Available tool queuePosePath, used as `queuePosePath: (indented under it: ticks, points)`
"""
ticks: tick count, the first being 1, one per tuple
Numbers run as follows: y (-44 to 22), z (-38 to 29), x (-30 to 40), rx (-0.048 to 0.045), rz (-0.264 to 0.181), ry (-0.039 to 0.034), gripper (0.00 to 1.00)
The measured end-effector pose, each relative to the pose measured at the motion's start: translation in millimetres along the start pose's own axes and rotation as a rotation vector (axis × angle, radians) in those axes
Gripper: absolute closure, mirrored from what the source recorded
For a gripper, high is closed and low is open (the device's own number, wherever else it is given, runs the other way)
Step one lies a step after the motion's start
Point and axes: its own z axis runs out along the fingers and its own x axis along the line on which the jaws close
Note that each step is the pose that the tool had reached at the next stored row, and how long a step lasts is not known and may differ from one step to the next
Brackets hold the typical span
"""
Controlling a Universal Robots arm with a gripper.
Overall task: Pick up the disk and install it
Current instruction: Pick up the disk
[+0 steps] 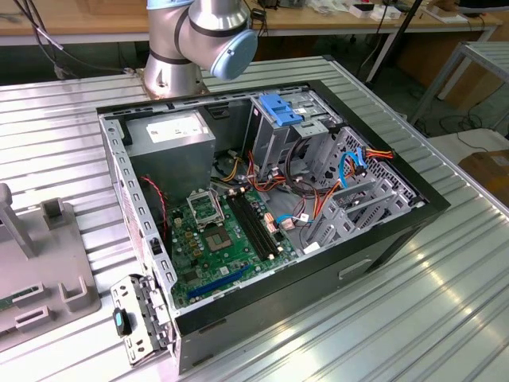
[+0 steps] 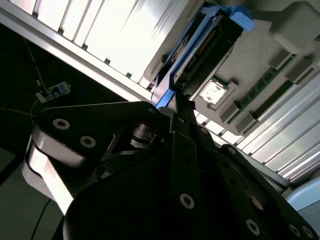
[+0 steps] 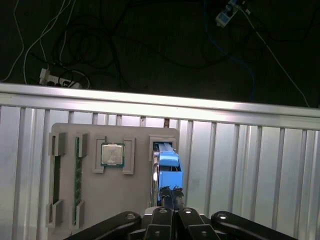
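Blue-framed disk [image 3: 168,165] upright in holder [image 3: 100,200], seemingly touching end effector [image 3: 170,192].

Blue-framed disk [image 3: 168,167], seemingly upright in grey holder [image 3: 112,200].

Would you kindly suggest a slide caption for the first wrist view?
Gripper at the blue-framed disk, which stands on edge in a grey fixture beside a processor chip.

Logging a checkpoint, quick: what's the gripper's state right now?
Gripper: looks shut, nothing held, tips at the disk standing in its grey holder.
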Motion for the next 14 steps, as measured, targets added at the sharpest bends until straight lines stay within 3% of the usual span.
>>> queuePosePath:
  ticks: [1, 2, 5, 14]
  points:
    - [-0.1, 0.0, 0.0, -0.0001, 0.0, 0.0, 0.83]
    - [-0.1, 0.0, 0.0, 0.0, 0.0, 0.0, 0.7]
    - [-0.3, 0.0, 0.0, 0.0, 0.0, 0.0, 0.58]
    - [1.5, 0.3, -0.1, -0.0001, 0.0, 0.0, 0.58]
